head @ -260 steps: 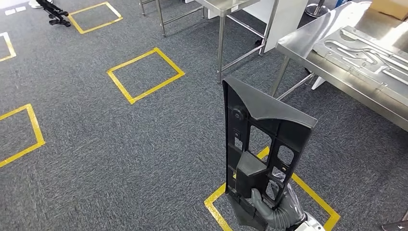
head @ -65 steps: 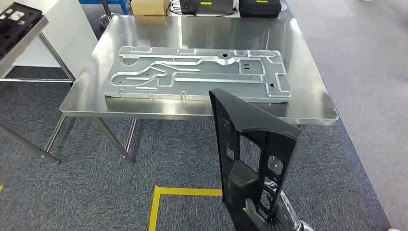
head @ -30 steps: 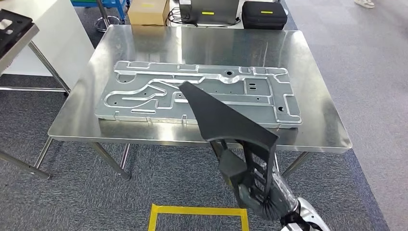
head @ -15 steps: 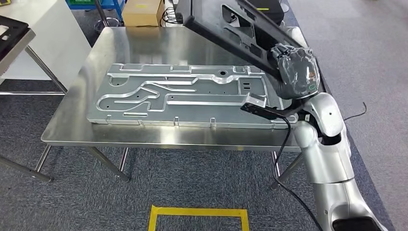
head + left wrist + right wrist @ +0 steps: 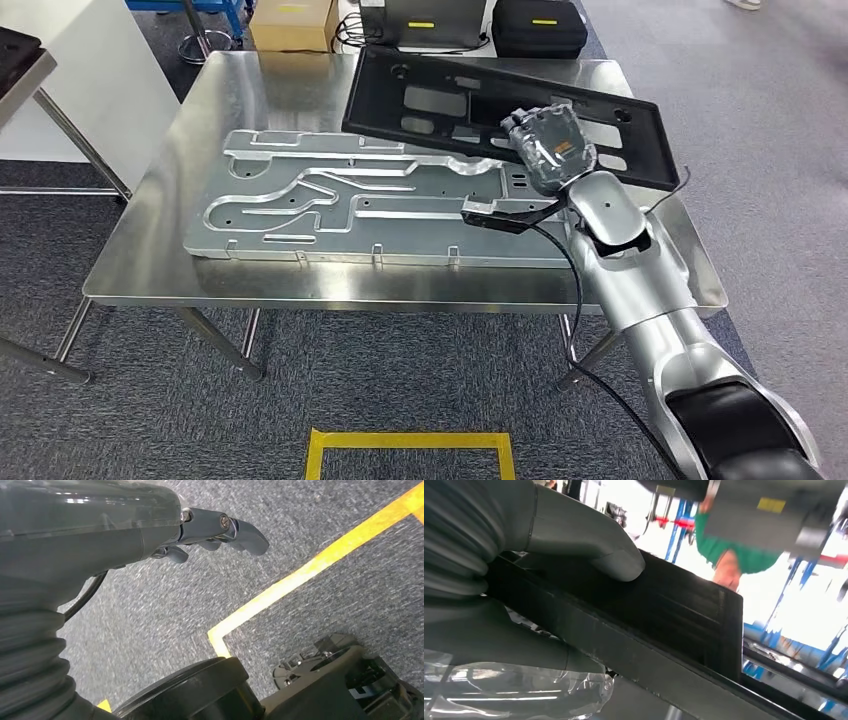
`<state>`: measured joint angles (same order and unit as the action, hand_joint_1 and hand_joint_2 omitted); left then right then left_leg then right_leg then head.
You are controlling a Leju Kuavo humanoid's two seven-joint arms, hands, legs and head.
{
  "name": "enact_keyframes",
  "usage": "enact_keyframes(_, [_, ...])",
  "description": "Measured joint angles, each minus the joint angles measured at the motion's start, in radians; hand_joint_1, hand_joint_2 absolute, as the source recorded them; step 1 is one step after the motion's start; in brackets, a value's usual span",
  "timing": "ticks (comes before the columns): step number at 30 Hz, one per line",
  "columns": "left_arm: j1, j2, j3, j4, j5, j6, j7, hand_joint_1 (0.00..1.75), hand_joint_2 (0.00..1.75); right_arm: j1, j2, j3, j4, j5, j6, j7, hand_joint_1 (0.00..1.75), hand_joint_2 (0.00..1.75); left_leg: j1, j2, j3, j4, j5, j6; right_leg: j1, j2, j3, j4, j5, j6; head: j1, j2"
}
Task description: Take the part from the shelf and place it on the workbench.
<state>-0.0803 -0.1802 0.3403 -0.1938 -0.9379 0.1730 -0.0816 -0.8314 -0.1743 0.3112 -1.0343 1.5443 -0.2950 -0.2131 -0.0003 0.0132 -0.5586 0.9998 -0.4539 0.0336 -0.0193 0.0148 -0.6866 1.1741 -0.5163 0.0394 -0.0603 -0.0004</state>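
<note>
The part [image 5: 440,100] is a long black plastic frame with several cut-outs. My right hand [image 5: 548,145] grips it a little right of its middle and holds it almost flat, just above the far right of the steel workbench [image 5: 200,275]. Whether it touches the table I cannot tell. In the right wrist view the thumb [image 5: 589,547] presses on the part [image 5: 664,625] along its edge. A large grey metal plate [image 5: 330,210] with grooves lies on the workbench, partly under the part. My left hand [image 5: 100,540] hangs over the carpet, fingers [image 5: 220,525] apart and holding nothing.
Behind the workbench stand a cardboard box [image 5: 290,22] and two black cases [image 5: 540,25]. Another table [image 5: 15,60] stands at the left. Yellow tape [image 5: 410,440] marks the carpet in front. A person in green [image 5: 744,555] shows in the right wrist view's background.
My right arm has swung the part down from a steep tilt above the table to nearly flat over its far right. Before that the whole view turned towards the workbench.
</note>
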Motion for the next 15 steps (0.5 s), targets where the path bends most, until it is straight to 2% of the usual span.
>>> enact_keyframes(1, [0.0,0.0,-0.002,0.0,-0.004,-0.001,-0.002,0.0,1.75,-0.008,0.01,0.019,0.047,0.002,-0.006,0.006,1.75,1.75,-0.001,0.001,0.001,0.0,-0.001,0.002,0.0,-0.001,-0.04,0.068,-0.021,0.002,0.0,0.0])
enact_keyframes(2, [0.0,0.0,-0.004,0.0,-0.009,-0.002,-0.001,0.0,1.75,-0.013,0.021,0.035,0.097,-0.002,-0.01,0.011,1.75,1.75,-0.002,0.001,0.002,0.0,-0.002,0.004,0.0,-0.002,-0.071,0.115,-0.027,0.004,0.0,0.0])
enact_keyframes(3, [0.0,0.001,-0.007,0.0,-0.012,-0.004,0.0,0.0,1.75,-0.015,0.033,0.045,0.144,-0.011,-0.013,0.015,1.75,1.75,-0.003,0.001,0.005,0.001,-0.004,0.004,0.0,-0.002,-0.084,0.124,-0.012,0.003,0.0,0.0])
enact_keyframes(4, [0.0,0.001,-0.01,0.0,-0.015,-0.006,0.003,0.0,1.75,-0.017,0.045,0.053,0.191,-0.021,-0.016,0.021,1.75,1.75,-0.004,0.0,0.008,0.002,-0.007,0.005,0.001,-0.002,-0.078,0.094,0.02,0.001,0.0,0.0])
enact_keyframes(6, [0.0,0.002,-0.016,0.0,-0.021,-0.012,0.009,0.0,1.75,-0.028,0.073,0.062,0.288,-0.034,-0.021,0.044,1.75,1.75,-0.007,0.0,0.015,0.005,-0.016,0.001,0.004,-0.002,-0.026,-0.041,0.1,-0.009,0.0,0.0])
enact_keyframes(7, [0.0,0.002,-0.017,0.0,-0.023,-0.014,0.012,0.0,1.75,-0.037,0.087,0.066,0.336,-0.037,-0.02,0.06,1.75,1.75,-0.01,0.0,0.016,0.008,-0.021,-0.004,0.007,-0.001,-0.003,-0.099,0.124,-0.016,0.0,0.0])
enact_keyframes(8, [0.001,0.003,-0.018,0.0,-0.025,-0.016,0.013,0.0,1.75,-0.045,0.1,0.069,0.382,-0.039,-0.02,0.074,1.75,1.75,-0.011,0.0,0.017,0.009,-0.025,-0.008,0.011,0.0,0.012,-0.135,0.134,-0.022,0.0,0.0])
enact_keyframes(10, [0.001,0.005,-0.018,0.0,-0.025,-0.016,0.015,0.0,1.75,-0.053,0.116,0.075,0.461,-0.038,-0.018,0.095,1.75,1.75,-0.013,0.001,0.018,0.009,-0.031,-0.018,0.017,0.002,0.018,-0.152,0.129,-0.033,0.0,0.0])
enact_keyframes(12, [0.002,0.008,-0.018,0.0,-0.024,-0.015,0.014,0.0,1.75,-0.053,0.118,0.085,0.519,-0.032,-0.019,0.109,1.75,1.75,-0.012,0.0,0.018,0.014,-0.043,-0.028,0.009,0.002,0.027,-0.158,0.127,-0.042,0.0,0.0])
enact_keyframes(13, [0.003,0.009,-0.017,0.0,-0.022,-0.014,0.013,0.0,1.75,-0.055,0.117,0.091,0.543,-0.03,-0.019,0.115,1.75,1.75,-0.011,-0.002,0.009,0.04,-0.059,-0.033,0.005,0.001,0.033,-0.163,0.126,-0.046,0.0,0.0])
enact_keyframes(15, [0.001,0.012,-0.016,0.0,-0.015,-0.012,0.011,0.0,1.75,-0.063,0.115,0.099,0.585,-0.029,-0.014,0.123,1.75,1.75,-0.007,-0.004,-0.037,0.15,-0.111,-0.043,0.0,0.001,0.043,-0.167,0.122,-0.053,0.0,0.0])
